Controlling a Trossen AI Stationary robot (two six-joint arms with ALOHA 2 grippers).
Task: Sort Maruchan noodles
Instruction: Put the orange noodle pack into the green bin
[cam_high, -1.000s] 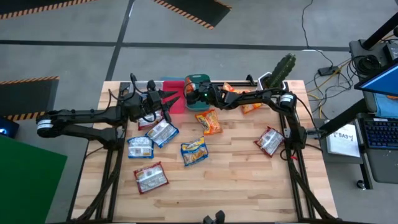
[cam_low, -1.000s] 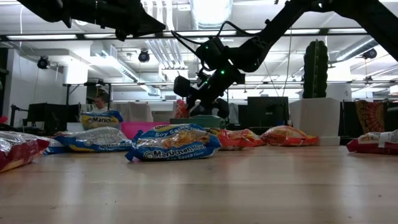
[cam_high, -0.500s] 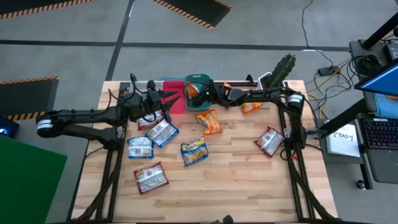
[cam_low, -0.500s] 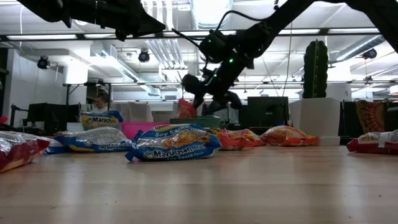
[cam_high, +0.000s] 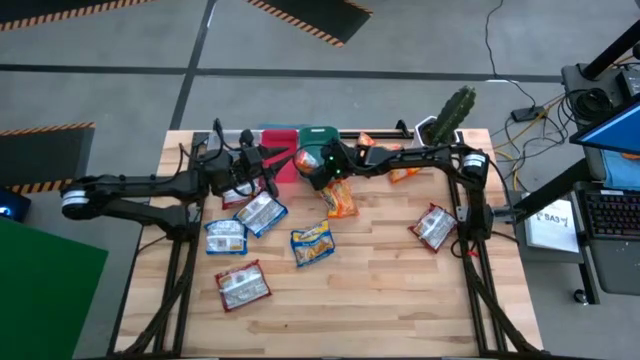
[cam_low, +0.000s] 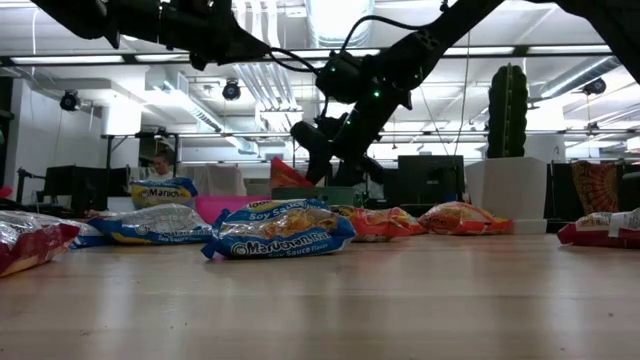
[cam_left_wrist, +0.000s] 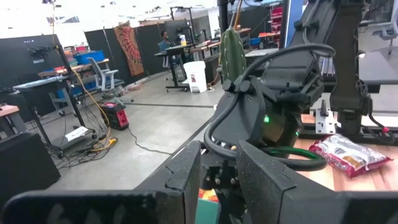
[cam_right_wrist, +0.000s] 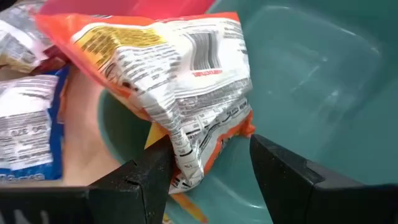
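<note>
My right gripper reaches in from the table's right and is part open at an orange Maruchan packet, resting in the teal bin. The low view shows that packet below the gripper. My left gripper hovers open just left of it, over the red bin, touching nothing. Several more packets lie flat on the wood: an orange one, a blue-yellow one, blue ones, red ones. My right gripper has its two fingers apart at one end of the orange packet. The fingers slant down from the table's right. The packet rests in the teal bin and sticks out past the fingertips, with its printed back toward the wrist camera.
A red packet lies near the table's right edge and another orange one under the right arm. A cactus stands at the far right corner. The near half of the table is bare wood but for a red packet at the left.
My right gripper, now wider open at the orange packet, has drawn back from over the teal bin toward the near edge and a little left, so more of the bin shows. My left gripper has hardly moved.
</note>
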